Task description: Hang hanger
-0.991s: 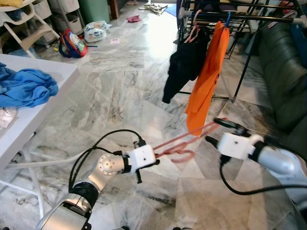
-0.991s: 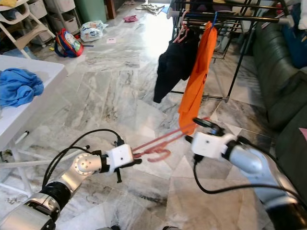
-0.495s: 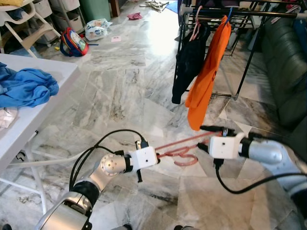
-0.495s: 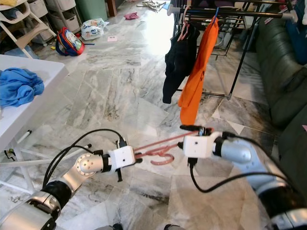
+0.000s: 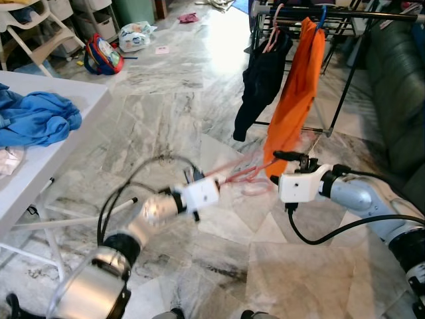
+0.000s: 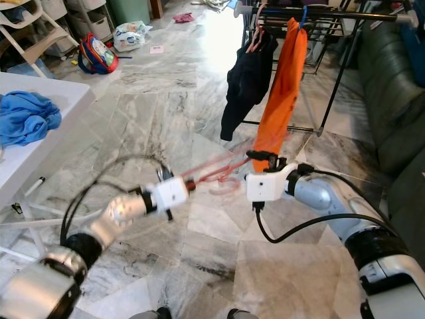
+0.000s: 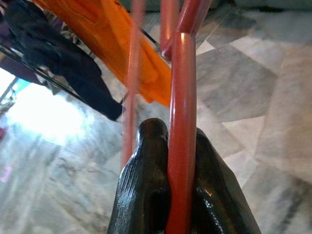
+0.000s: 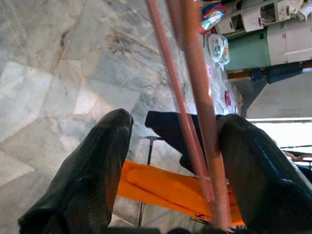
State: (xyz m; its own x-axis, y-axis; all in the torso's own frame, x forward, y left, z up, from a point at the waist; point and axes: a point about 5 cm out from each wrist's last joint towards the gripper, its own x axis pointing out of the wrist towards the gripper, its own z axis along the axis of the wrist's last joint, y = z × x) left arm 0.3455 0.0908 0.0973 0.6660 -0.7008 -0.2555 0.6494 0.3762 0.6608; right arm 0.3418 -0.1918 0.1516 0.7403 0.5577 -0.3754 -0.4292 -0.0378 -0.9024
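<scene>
Marble floor (image 5: 166, 100) spans the scene. A dark sofa (image 5: 398, 86) runs along the 3 o'clock edge. A white worktop (image 5: 40, 153) sits at 9 o'clock and carries a blue cloth (image 5: 36, 119). A rack (image 5: 332, 13) stands at 1 o'clock; an orange garment (image 5: 295, 100) and a black garment (image 5: 262, 80) hang from it side by side, the black one toward 12 o'clock. A backpack (image 5: 103, 56) and a bag (image 5: 136, 36) lie on the floor at 11 o'clock.

Both arms reach to the centre of the head views, below the orange garment. The left arm is motion-blurred.

The hanger (image 5: 242, 176), pink-red, is held in the air over the floor at centre, between the two tools, just in front of the hem of the orange garment. It is not on the rack.

Left tool (image 5: 219, 185): closed on one end of the hanger. In the left wrist view both fingers (image 7: 141, 195) press against a hanger bar (image 7: 180, 146) from either side.

Right tool (image 5: 282, 166): at the other end of the hanger, at 3 o'clock of the left tool. In the right wrist view its fingers (image 8: 92, 180) are spread apart, with the hanger bars (image 8: 202, 112) passing between them near one finger; whether that finger touches the bar cannot be determined.
</scene>
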